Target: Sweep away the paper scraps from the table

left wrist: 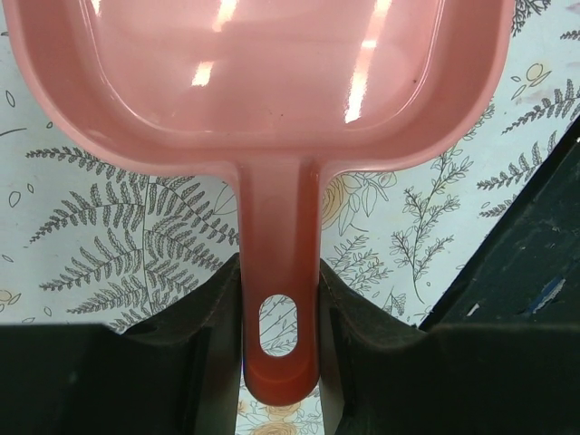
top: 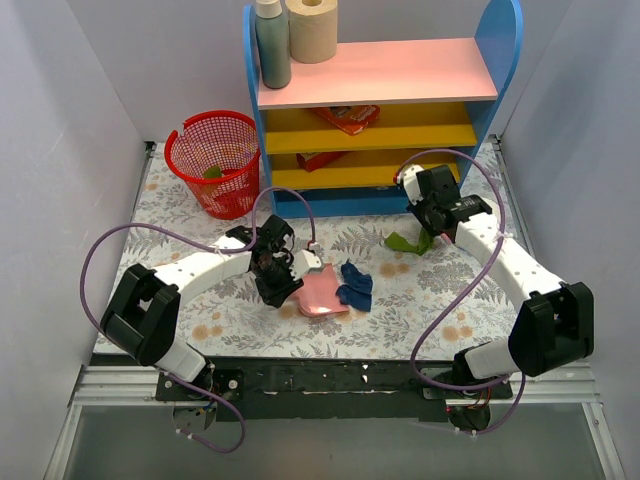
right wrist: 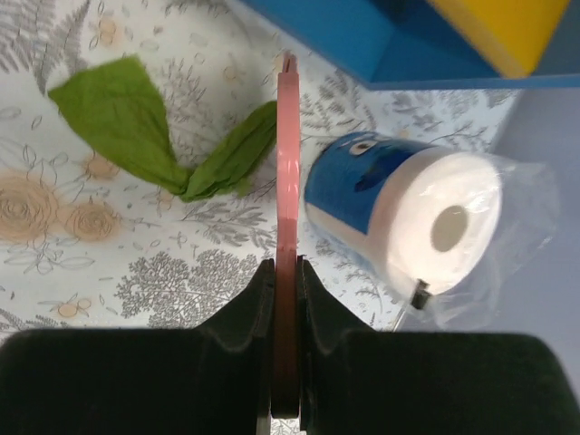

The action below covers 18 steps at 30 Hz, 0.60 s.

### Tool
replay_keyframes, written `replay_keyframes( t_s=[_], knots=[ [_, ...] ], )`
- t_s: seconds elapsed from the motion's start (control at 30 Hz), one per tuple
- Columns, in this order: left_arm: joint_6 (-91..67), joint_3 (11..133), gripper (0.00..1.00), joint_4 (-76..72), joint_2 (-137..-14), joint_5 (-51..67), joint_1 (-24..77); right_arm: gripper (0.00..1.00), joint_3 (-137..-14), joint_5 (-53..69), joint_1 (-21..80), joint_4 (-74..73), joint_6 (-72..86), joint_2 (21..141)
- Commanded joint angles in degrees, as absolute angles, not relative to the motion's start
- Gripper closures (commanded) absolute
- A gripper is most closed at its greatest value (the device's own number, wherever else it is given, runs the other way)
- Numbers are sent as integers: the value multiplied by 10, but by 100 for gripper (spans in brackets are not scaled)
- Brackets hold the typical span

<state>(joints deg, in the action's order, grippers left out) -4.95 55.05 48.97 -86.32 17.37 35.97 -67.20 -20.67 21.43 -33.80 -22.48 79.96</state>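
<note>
The left pincer (left wrist: 279, 308) is closed tight on the handle of a pink dustpan (left wrist: 272, 91), whose pan is over the worktop (top: 400, 300); in the top view a dark blue scrap (top: 355, 285) lies just beside it at 3 o'clock. The right pincer (right wrist: 286, 290) is clamped on a thin pink blade (right wrist: 287, 163) seen edge-on, with a green scrap (right wrist: 154, 136) reaching the blade from 9 o'clock and a wrapped paper roll (right wrist: 408, 217) just beside it at 3 o'clock. Another green wad (top: 212, 172) sits inside the red basket (top: 225, 200) at 10 o'clock of the worktop.
</note>
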Motion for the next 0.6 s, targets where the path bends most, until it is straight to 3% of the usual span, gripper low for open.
replay_keyframes(
  t_s=[0.0, 0.13, 0.57],
  knots=[
    [-52, 570, 100, 490, -866, 183, 365, 99, -651, -148, 215, -334, -208, 794],
    [-54, 569, 100, 490, -867, 186, 366, 99, -650, 15, 227, -379, -152, 774],
    [-84, 595, 100, 485, -906, 224, 377, 99, -645, 277, 250, -391, -50, 772]
  ],
)
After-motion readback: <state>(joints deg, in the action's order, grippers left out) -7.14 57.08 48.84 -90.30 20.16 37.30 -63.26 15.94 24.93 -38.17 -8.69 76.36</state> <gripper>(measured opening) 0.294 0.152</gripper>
